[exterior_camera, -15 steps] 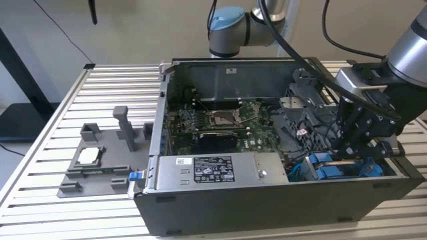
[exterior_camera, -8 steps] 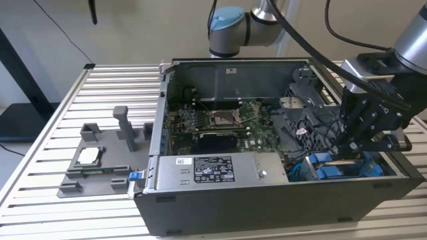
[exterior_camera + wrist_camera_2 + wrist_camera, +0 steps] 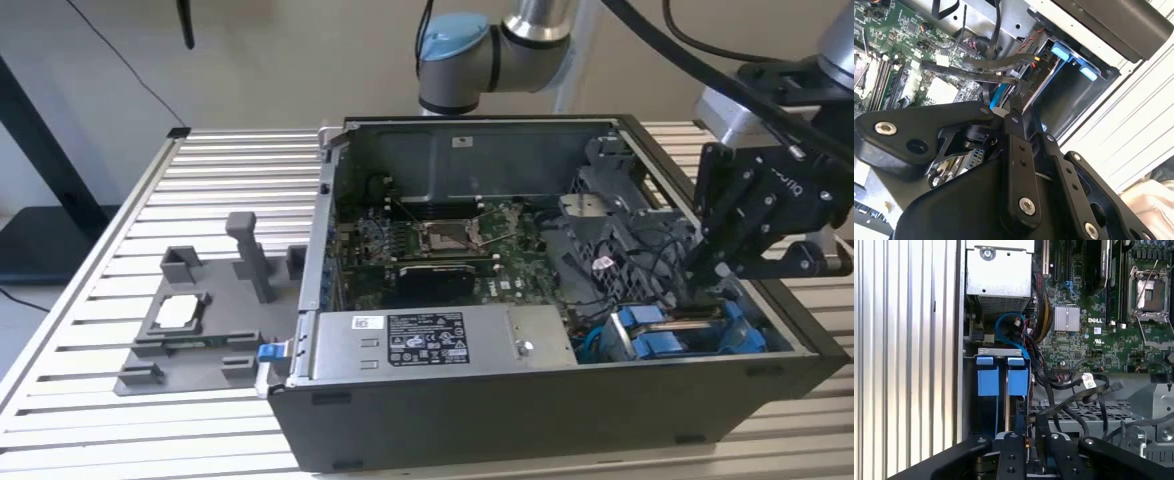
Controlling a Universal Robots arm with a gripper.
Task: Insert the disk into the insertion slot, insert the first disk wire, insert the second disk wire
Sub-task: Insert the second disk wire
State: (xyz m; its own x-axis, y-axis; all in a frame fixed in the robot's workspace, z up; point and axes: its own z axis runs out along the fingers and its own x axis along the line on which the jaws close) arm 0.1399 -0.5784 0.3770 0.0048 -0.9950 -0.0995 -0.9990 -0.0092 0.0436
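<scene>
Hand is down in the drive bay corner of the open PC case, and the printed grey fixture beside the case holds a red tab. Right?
Not quite: the fixture holds a small silver chip, as the exterior view shows. The rest holds: the hand is low over the drive bay corner of the open case, fixture beside it.

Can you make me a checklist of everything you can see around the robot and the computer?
Surface: ribbed metal table.
Job's things: blue disk carriers sit side by side in the drive cage of the open computer case.
Clutter: grey fixture tray beside the case, holding a small silver chip.
Gripper: gripper reaches into the case above the cage.
Cables: black wires and a blue cable near the cage.
Surroundings: pale wall behind the table, black stand at the left.
</scene>
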